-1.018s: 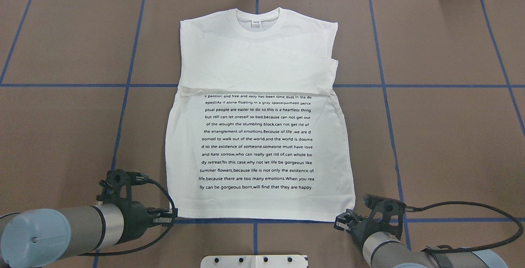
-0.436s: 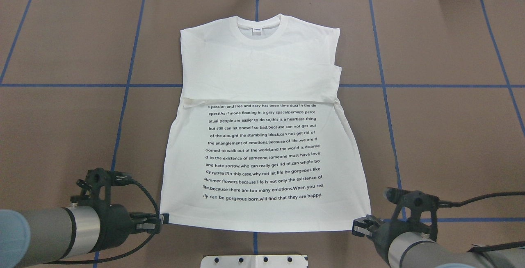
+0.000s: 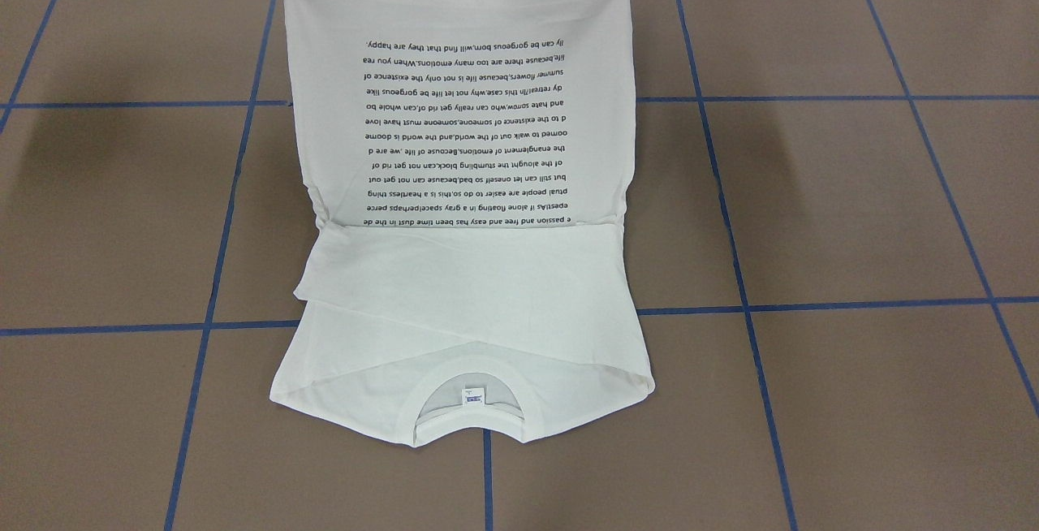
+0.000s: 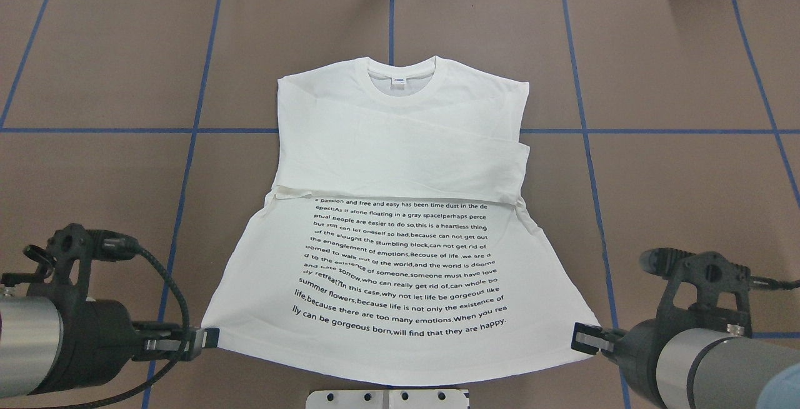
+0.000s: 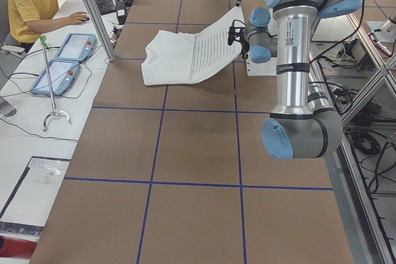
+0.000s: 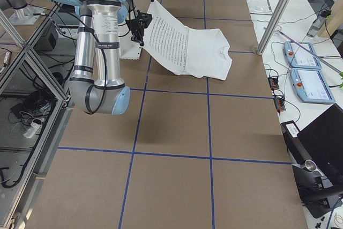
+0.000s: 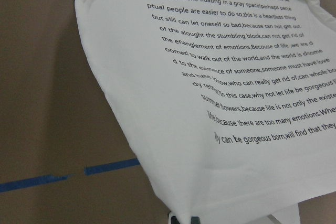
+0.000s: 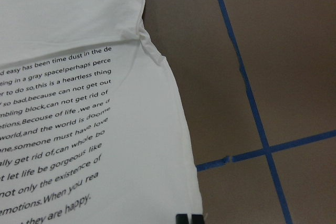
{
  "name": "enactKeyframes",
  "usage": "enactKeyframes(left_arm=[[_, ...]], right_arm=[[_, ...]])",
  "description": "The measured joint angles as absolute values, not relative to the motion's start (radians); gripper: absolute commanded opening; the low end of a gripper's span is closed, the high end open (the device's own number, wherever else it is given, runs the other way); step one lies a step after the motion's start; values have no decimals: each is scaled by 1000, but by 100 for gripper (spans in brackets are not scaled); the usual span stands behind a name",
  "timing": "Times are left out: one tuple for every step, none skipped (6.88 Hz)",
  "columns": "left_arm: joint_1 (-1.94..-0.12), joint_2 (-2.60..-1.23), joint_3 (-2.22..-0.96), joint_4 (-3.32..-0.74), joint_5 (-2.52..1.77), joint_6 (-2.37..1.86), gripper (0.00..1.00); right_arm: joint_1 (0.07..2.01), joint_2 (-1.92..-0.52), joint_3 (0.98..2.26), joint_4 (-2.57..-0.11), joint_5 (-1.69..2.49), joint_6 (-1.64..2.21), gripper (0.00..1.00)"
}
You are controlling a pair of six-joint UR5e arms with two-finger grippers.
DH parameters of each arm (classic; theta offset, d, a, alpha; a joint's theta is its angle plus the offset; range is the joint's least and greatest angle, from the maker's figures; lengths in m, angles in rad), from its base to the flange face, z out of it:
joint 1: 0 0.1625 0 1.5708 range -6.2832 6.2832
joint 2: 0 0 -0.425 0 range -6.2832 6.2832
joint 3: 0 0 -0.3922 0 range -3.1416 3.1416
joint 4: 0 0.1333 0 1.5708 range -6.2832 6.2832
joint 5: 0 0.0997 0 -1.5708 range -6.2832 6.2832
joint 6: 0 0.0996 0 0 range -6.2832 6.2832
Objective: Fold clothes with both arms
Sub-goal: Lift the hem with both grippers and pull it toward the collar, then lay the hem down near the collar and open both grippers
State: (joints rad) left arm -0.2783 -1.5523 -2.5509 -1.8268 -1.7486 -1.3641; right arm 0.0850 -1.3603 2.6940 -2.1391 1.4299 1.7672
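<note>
shirt [image 4: 400, 259] hem [image 4: 400, 376] is hanging raised between left gripper [image 4: 209, 337] and right gripper [image 4: 578, 340], each pinching one hem corner. collar [image 4: 400, 74] end is lying on table [image 4: 675, 196], straight ahead of both grippers, so i am judging the fold goes forward, lengthwise.

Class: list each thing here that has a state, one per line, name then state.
T-shirt: text side up, sleeves folded in, hem end raised off table, collar end down.
left gripper: jaws shut on a hem corner.
right gripper: jaws shut on the other hem corner.
</note>
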Motion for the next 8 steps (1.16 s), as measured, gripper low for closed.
enactKeyframes(left_arm=[[-335, -1636, -2552, -1730, -1769, -1321, 0], [-404, -1729, -2527, -1649, -1778, -1250, 0], [-485, -1799, -2489, -1598, -1781, -1172, 0], [-545, -1828, -2456, -1580, -1782, -1120, 0], [-580, -1838, -2428, -1577, -1781, -1096, 0], [-594, -1845, -2397, -1583, -1781, -1087, 0], [-595, -1868, -2347, -1597, -1783, -1085, 0], [-593, -1924, -2268, -1609, -1784, -1077, 0]], right_arm=[[148, -1283, 2679, -2190, 1451, 1715, 0], [228, -1227, 2652, -2212, 1471, 1656, 0], [336, -1176, 2603, -2217, 1520, 1580, 0], [446, -1130, 2534, -2212, 1575, 1500, 0], [539, -1096, 2453, -2189, 1614, 1430, 0], [599, -1080, 2366, -2138, 1637, 1378, 0], [624, -1076, 2300, -2081, 1650, 1351, 0], [635, -1076, 2266, -2043, 1663, 1337, 0]])
